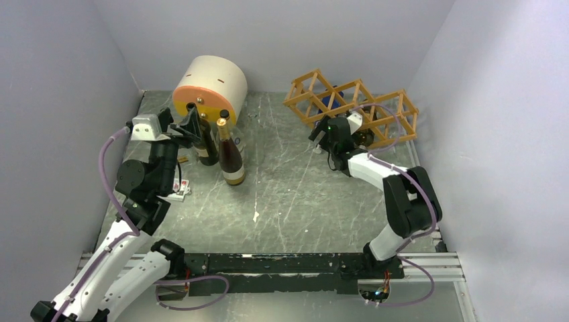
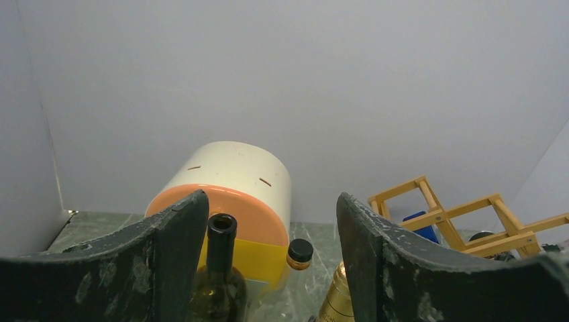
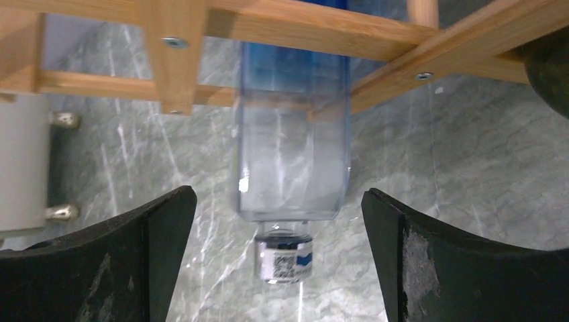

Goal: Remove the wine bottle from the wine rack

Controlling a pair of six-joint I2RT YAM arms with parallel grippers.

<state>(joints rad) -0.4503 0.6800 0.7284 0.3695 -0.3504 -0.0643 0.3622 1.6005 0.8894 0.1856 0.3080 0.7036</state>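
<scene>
The wine rack (image 1: 349,107), an orange-tan stick lattice, stands at the back right. In the right wrist view its sticks (image 3: 302,27) cross above a blue-tinted clear wine bottle (image 3: 292,161) lying in a cell. The bottle's capped neck (image 3: 285,258) points at my right gripper (image 3: 276,194), which is open. Its fingers flank the neck without touching it. A dark bottle (image 3: 550,67) lies in the neighbouring cell. My left gripper (image 2: 272,196) is open at the back left, with a dark open-necked bottle (image 2: 221,241) beside its left finger.
A cream and orange cylinder (image 1: 209,90) lies at the back left. Two upright bottles stand before it, the dark one (image 1: 204,144) and a gold-capped one (image 1: 230,154). A small black-capped bottle (image 2: 300,253) shows between them. Grey walls close in on three sides.
</scene>
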